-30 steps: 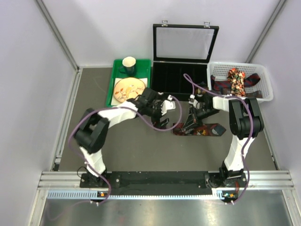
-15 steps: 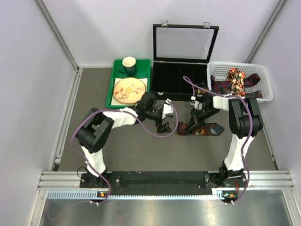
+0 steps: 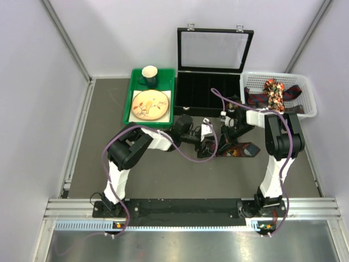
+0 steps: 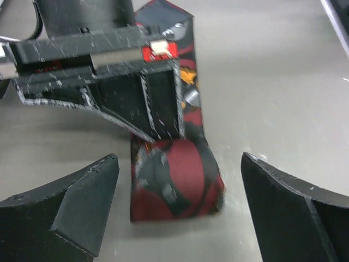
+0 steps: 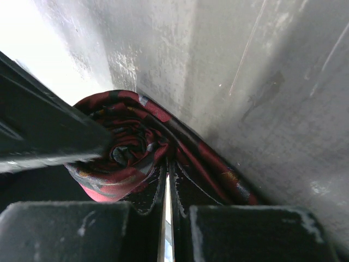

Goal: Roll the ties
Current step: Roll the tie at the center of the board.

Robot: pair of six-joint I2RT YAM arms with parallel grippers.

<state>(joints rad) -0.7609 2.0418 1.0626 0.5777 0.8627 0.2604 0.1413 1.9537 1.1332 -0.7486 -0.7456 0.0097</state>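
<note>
Tie: a dark red tie [image 4: 175, 183] with small patterns lies on the surface [image 3: 163, 174], in the middle and a bit to the right. One end is rolled up into a fat little roll. The rest lies flat and runs away from the roll.
Right tool: the right tool [image 5: 166, 218] comes down onto the tie just behind the roll. Its two fingers are pressed together with only a thin slit left, and the tie cloth is pinched in that slit. The roll sits right in front of these fingers.
Left tool: the left tool [image 4: 179, 157] is spread wide. It is low over the surface, with one finger on each side of the rolled end. The roll lies in the gap and neither finger touches it.
The two tools: they are very close, nose to nose over the same tie.
Other ties: other ties [image 3: 272, 94] lie in a heap in a white basket [image 3: 256, 82] at the far right. One is bright with flowers and the others are dark.
Black box: a black box [image 3: 210, 90] with slots stands at the back with its lid up.
Green tray: a green tray [image 3: 168, 76] is left of the box, with a plate [image 3: 150, 105] and a cup [image 3: 149, 75] on it.
</note>
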